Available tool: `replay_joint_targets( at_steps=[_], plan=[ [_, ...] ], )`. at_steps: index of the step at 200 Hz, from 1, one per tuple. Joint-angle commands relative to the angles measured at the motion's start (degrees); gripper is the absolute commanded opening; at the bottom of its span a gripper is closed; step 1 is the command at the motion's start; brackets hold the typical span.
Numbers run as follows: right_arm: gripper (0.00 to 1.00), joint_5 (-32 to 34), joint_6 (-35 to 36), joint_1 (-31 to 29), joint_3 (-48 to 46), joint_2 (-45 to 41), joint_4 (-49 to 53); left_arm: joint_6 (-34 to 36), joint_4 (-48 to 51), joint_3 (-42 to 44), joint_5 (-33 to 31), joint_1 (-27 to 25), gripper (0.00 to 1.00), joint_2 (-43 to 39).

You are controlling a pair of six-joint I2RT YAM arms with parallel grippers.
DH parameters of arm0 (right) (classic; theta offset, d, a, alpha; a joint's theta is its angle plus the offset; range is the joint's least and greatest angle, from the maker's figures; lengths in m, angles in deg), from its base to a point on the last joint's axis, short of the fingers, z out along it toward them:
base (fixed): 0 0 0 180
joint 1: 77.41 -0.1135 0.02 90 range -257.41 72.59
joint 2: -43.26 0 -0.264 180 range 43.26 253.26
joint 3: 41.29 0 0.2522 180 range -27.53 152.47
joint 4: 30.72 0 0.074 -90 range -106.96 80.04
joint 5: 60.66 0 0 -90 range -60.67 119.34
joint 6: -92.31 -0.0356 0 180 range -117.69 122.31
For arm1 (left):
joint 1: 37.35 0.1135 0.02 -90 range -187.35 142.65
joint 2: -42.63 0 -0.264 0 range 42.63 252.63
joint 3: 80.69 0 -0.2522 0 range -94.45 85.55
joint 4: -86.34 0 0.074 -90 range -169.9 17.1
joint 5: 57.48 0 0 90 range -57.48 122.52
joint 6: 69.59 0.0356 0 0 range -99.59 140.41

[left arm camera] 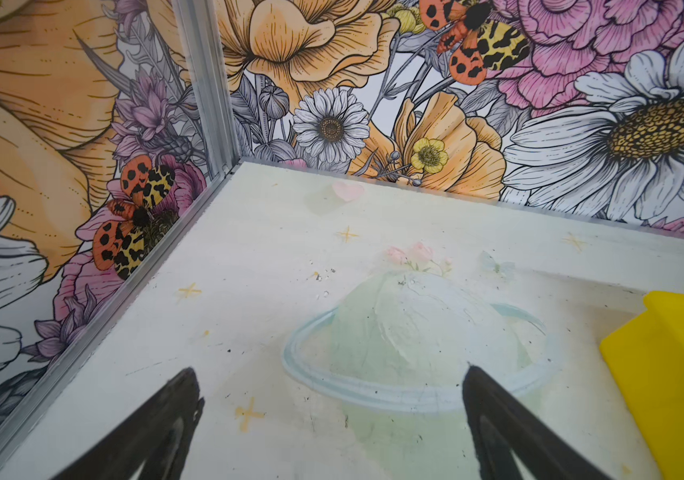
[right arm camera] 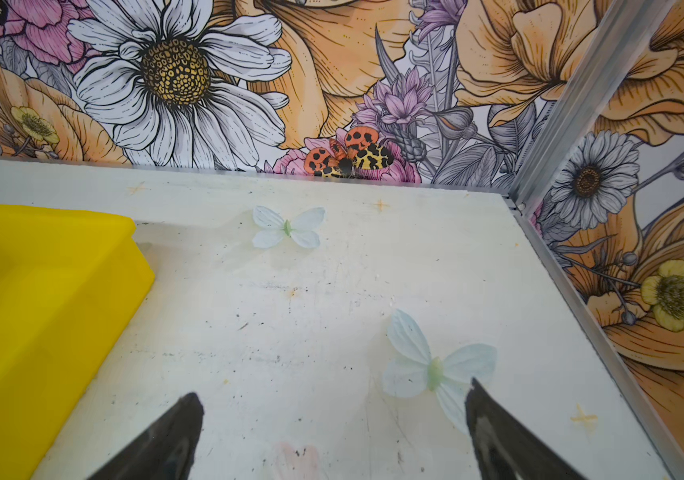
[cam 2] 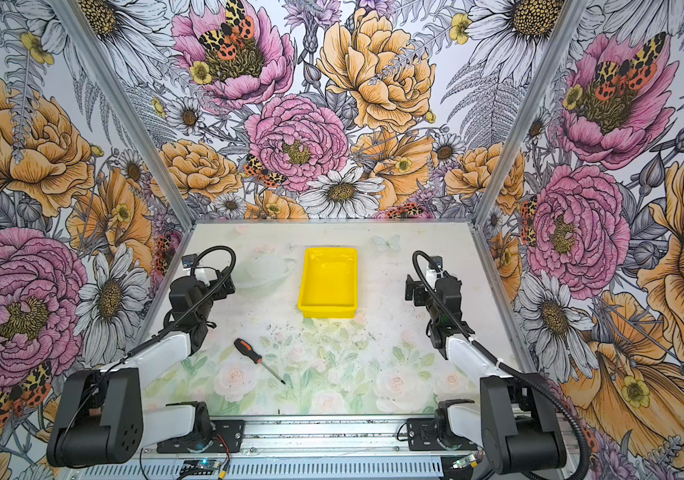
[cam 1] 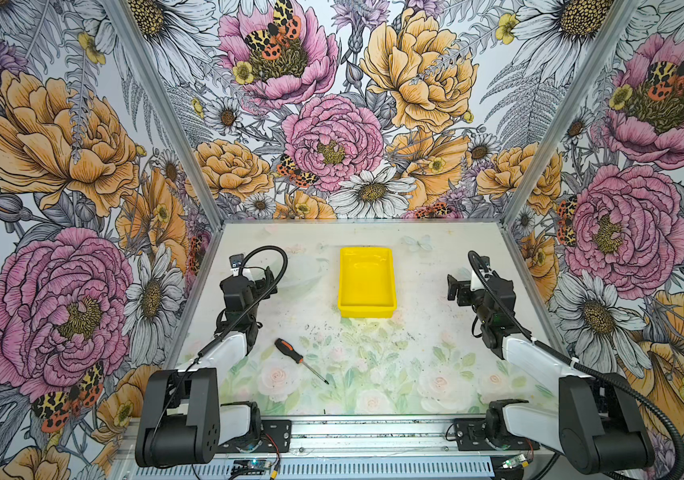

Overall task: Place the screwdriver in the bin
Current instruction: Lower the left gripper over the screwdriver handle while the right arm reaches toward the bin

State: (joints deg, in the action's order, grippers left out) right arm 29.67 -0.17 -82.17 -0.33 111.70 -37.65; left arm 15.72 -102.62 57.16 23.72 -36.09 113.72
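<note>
The screwdriver (cam 1: 300,360) (cam 2: 259,359), with a black-and-orange handle and a thin dark shaft, lies flat on the table left of the middle; its tip points to the front right. The yellow bin (cam 1: 367,311) (cam 2: 327,311) stands empty at the back middle; its edges also show in the wrist views (left arm camera: 681,374) (right arm camera: 40,291). My left gripper (cam 1: 266,277) (cam 2: 225,285) (left arm camera: 330,370) is open and empty, left of the bin and behind the screwdriver. My right gripper (cam 1: 453,287) (cam 2: 413,291) (right arm camera: 332,388) is open and empty, right of the bin.
Floral walls with aluminium corner posts (cam 1: 207,199) (cam 1: 514,199) close the table in at the left, back and right. A metal rail (cam 1: 373,436) carrying both arm bases runs along the front edge. The tabletop bears a faded flat print.
</note>
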Motion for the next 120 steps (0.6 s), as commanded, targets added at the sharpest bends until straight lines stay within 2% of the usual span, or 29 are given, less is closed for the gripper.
replay_joint_targets(
  at_steps=[1,14,21,41,56,65,79,96,120],
  plan=[
    [0.99,0.79,0.04,-3.44,4.26,-3.52,10.73,-7.16,12.99,-3.73,-2.75,-0.64,0.99,-1.98],
    [0.99,2.25,-0.13,-5.97,6.23,-5.17,16.02,-8.35,17.75,-5.34,-2.71,-1.73,0.99,-2.82],
    [0.99,3.13,-0.24,-7.41,7.15,-6.15,18.53,-10.1,20.04,-6.22,-5.38,-2.6,0.99,-3.17],
    [1.0,4.92,-0.49,-11.93,9.45,-8.63,23.92,-13.7,26.91,-10.6,-4.99,-4.17,0.99,-2.3],
    [0.99,5.66,-1.18,-15.51,10.6,-9.97,25.89,-16.68,33.57,-14.27,-3.6,-4.33,0.99,-0.75],
    [0.99,5.87,-1.37,-17.52,11.35,-10.17,26.46,-17.81,35.86,-15.02,-0.25,-4.33,0.99,-0.34],
    [1.0,6.94,-1.69,-20.38,12.44,-9.4,26.58,-18.6,36.52,-14.33,2.46,-4.73,0.99,-1.02],
    [1.0,6.79,-1.66,-22.96,14.08,-7.18,26.58,-18.91,37.6,-13.59,2.38,-6.3,0.99,-2.24],
    [0.99,4.13,1.02,-25.62,17.03,-2.46,26.44,-21.11,46.29,-16.98,3.11,-7.45,0.99,-1.53]
  ],
)
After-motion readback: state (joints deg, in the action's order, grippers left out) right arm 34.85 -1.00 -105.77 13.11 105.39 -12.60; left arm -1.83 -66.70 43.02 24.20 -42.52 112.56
